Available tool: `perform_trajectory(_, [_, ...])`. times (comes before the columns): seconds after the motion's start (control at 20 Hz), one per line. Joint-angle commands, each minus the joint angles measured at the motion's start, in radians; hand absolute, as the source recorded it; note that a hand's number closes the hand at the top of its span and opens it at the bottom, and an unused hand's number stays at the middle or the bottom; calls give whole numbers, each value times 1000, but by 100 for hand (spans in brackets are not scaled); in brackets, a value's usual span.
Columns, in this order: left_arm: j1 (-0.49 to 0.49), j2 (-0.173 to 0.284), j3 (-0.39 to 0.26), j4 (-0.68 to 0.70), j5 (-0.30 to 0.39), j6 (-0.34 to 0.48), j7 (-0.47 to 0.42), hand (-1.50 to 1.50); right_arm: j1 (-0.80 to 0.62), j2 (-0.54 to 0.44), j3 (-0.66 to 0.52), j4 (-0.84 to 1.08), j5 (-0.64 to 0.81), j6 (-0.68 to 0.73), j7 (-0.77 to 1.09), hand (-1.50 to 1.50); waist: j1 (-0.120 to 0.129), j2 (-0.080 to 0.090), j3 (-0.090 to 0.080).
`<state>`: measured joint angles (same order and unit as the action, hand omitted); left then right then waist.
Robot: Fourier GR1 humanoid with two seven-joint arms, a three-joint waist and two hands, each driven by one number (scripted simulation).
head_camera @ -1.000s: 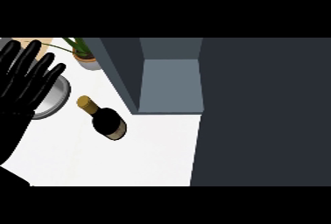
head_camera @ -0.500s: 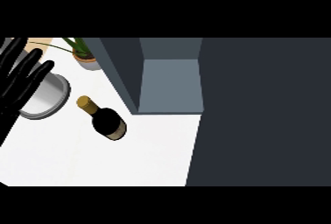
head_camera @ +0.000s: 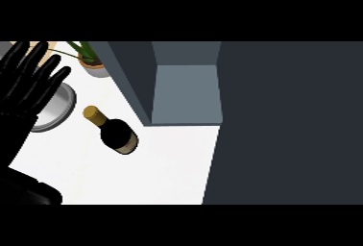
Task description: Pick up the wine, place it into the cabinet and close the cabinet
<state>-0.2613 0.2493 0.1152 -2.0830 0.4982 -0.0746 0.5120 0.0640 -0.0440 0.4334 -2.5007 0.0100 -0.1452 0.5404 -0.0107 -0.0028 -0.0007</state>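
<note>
The wine bottle point(head_camera: 111, 130), dark with a gold cap, is on the white counter point(head_camera: 142, 178); its neck points toward the view's upper left. My left hand point(head_camera: 27, 86) is at the left edge with its fingers straight and pointing up. It is open and apart from the bottle, resting to the bottle's left. The cabinet point(head_camera: 186, 91) is just right of the bottle, its grey inside showing. Its dark door panel point(head_camera: 291, 125) fills the right side of the view. My right hand is not in view.
A metal bowl point(head_camera: 58, 106) lies partly behind my left hand. A small potted plant point(head_camera: 90, 61) stands at the back beside the cabinet's left wall point(head_camera: 135, 81). My dark arm point(head_camera: 28, 192) shows at the lower left corner.
My left hand swayed slightly left, then back right, still open. More of the dark arm shows at the lower left. The bottle and cabinet have not moved.
</note>
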Motion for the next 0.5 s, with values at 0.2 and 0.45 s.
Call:
perform_trajectory(0.2, [-3,-12,-3,100,-45,-29,-55,-150,26,-50,57,-206,117,-48,110,-150,-5,-1,0])
perform_trajectory(0.45, [47,-53,-26,186,-89,-79,-166,-150,-46,-66,41,-185,138,-93,143,-150,-5,0,-1])
